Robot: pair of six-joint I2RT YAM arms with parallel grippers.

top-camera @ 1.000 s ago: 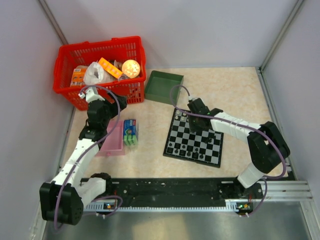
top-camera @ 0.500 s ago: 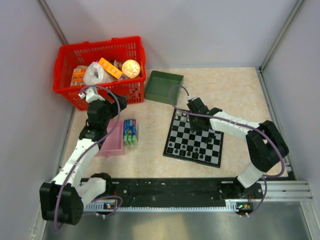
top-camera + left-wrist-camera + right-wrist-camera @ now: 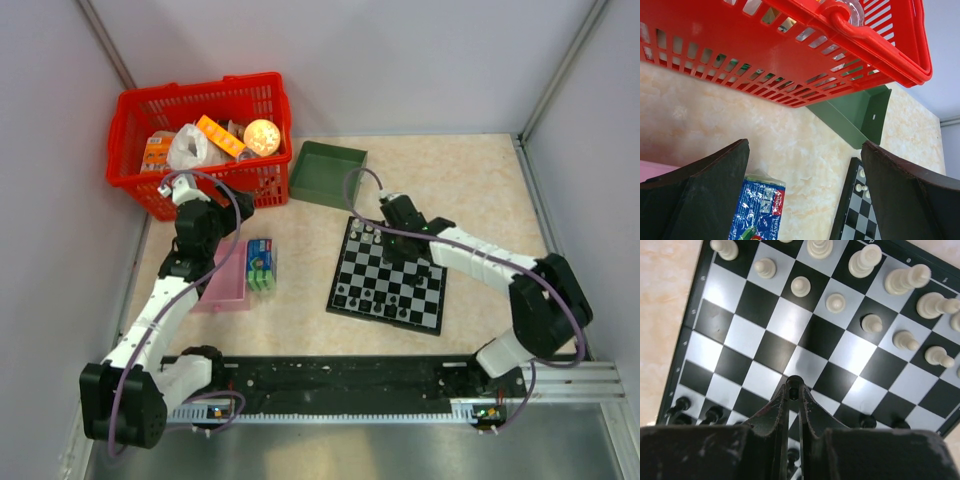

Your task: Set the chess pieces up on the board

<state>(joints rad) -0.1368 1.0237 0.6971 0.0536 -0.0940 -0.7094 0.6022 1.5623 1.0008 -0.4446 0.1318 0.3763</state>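
The board [image 3: 372, 262] lies in the middle of the table, with white chess pieces [image 3: 800, 286] along its far rows and black ones [image 3: 713, 413] on its near edge. My right gripper [image 3: 794, 388] hangs over the board's middle squares. It is shut on a small black piece [image 3: 794, 381], whose round head shows between the fingertips. In the top view that gripper [image 3: 408, 255] sits above the board's far half. My left gripper [image 3: 805, 150] stands wide open and holds nothing. It is over bare table by the basket, well left of the board [image 3: 852, 220].
A red basket [image 3: 200, 135] full of items stands at the back left, with a green tray [image 3: 328, 172] beside it. A pink tray [image 3: 225, 285] and a blue packet [image 3: 261, 264] lie left of the board. Grey walls close the table in on three sides.
My right gripper has closed on a black piece, and the arm has risen slightly over the board. The left arm has not moved.
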